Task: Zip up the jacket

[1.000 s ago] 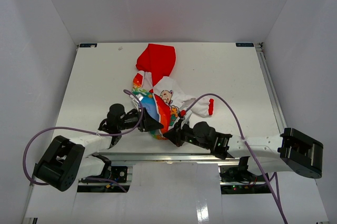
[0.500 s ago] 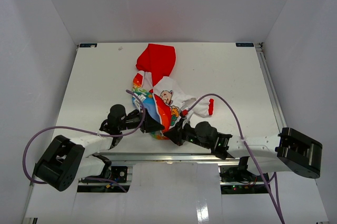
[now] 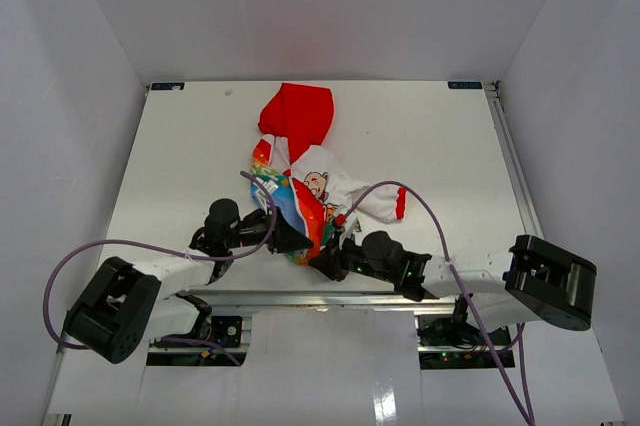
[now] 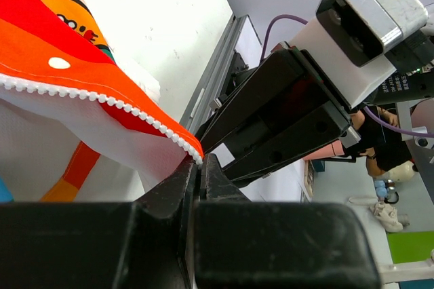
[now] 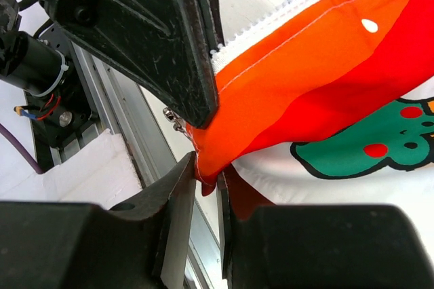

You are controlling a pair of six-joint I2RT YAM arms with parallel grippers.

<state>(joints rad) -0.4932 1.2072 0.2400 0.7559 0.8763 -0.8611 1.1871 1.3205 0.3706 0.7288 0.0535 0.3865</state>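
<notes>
Left wrist: zipper teeth (image 4: pixel 102 98) of jacket (image 4: pixel 68 51); top external: red hood (image 3: pixel 298 114)

white jacket (image 3: pixel 338 178), red hood (image 3: pixel 298 116), rainbow hem (image 3: pixel 300 212)

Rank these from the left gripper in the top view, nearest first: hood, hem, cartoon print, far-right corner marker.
1. hem: pinched in the left gripper, at the near edge.
2. cartoon print: just beyond the hem.
3. hood: farther back, centre.
4. corner marker: far right, at the back.
</notes>
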